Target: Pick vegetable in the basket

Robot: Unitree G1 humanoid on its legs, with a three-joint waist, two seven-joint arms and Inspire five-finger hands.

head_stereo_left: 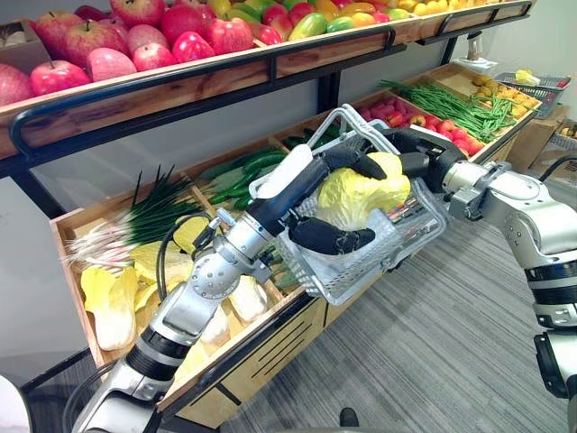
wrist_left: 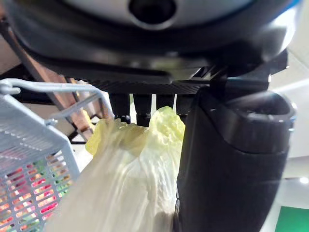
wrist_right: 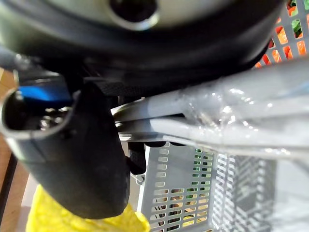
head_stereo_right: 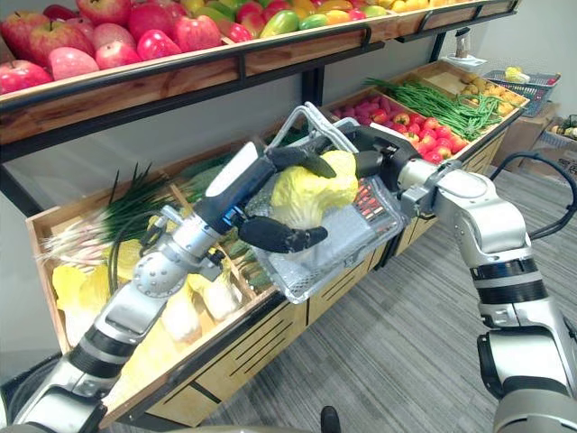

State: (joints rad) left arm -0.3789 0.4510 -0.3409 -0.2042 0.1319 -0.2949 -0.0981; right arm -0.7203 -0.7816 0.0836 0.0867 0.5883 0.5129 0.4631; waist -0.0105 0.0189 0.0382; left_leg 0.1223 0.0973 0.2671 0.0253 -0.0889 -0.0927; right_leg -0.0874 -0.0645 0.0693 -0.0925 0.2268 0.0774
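Left hand (head_stereo_left: 311,176) closed on a pale cabbage (head_stereo_left: 361,194): fingers curled over its top, thumb (head_stereo_left: 329,237) pressed beneath, the head pinched between them. The cabbage was held above the mouth of the grey basket (head_stereo_left: 397,253), not yet below the rim. Right hand (head_stereo_left: 416,149) was wrapped round the handle (wrist_right: 231,106) and held the basket in the air, tilted, just in front of the shelf (head_stereo_left: 63,236), its opening turned toward the left arm (the right wrist view showed the handle bars passing between thumb and curled fingers). More cabbages (head_stereo_left: 113,311) lay on the shelf beside spring onions (head_stereo_left: 149,216).

Step in hand, as judged: delivery of the picked cabbage into the basket, with release not yet made. The next move would call for lowering the head until the basket bore it, then spreading the fingers and drawing the hand out clear of the handle. The right hand would need a firm, steady hold as the weight arrived, since the tilt could let the cabbage roll toward the rim.
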